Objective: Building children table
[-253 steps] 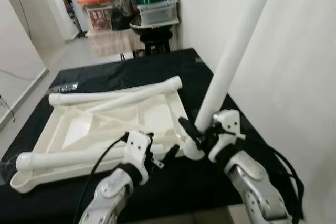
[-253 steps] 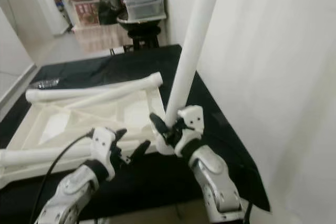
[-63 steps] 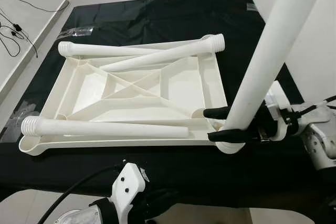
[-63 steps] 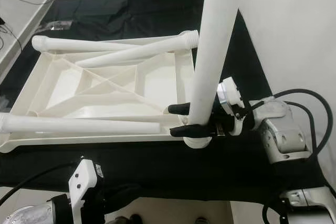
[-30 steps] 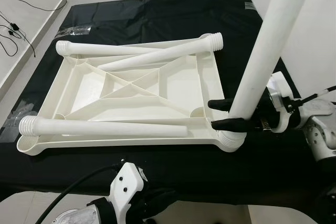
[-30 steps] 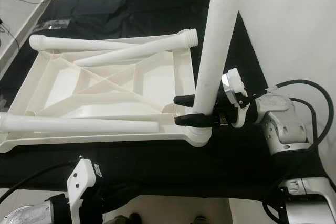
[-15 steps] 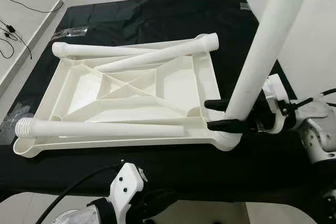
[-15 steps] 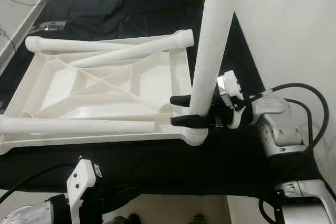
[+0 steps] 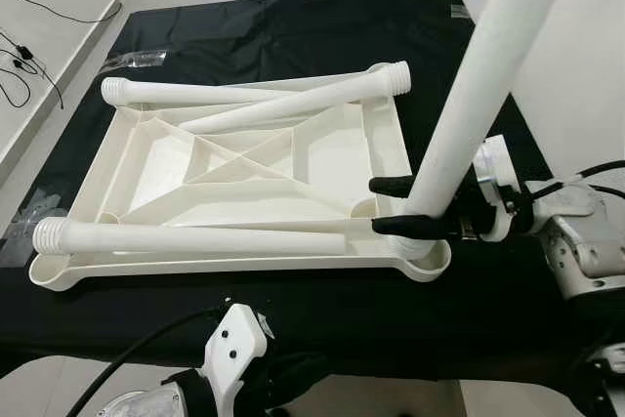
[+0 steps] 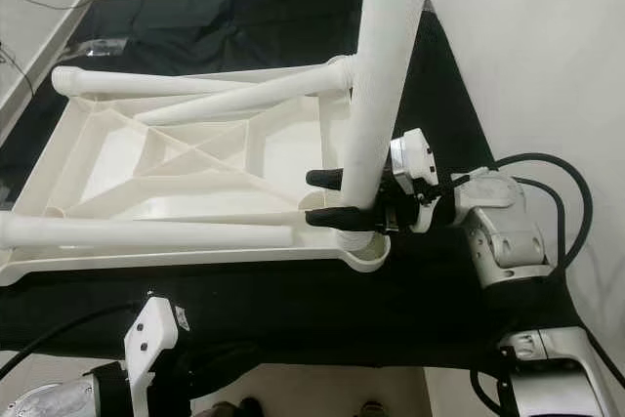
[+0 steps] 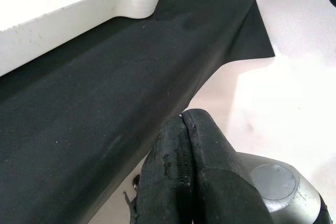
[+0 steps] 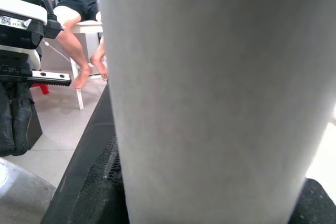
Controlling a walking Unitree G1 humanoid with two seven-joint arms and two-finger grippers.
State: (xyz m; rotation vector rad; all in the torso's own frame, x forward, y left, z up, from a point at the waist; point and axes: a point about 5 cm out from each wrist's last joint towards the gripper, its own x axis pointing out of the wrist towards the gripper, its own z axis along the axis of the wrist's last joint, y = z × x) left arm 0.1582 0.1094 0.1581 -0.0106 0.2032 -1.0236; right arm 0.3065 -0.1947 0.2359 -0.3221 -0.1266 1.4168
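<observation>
Shifted slightly inward, right hand (image 9: 389, 206) clamps upright leg (image 9: 467, 109) over tabletop (image 9: 234, 192) corner socket.

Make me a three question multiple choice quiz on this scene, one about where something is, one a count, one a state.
1. Where is the upright leg held?
A. the tabletop's corner nearest the right gripper
B. the far left corner
C. on the floor

2. How many legs lie flat on the tabletop?
A. one
B. three
C. five

3. What is the left gripper doing?
A. holding a leg
B. shut on nothing, below the cloth's edge
C. open over the tabletop

Answers:
1 A, the leg is held at the corner socket, the right gripper clamped around it.
2 B, two at the far end, one at the near edge.
3 B, the wrist view shows its fingers pressed together, empty.
</observation>
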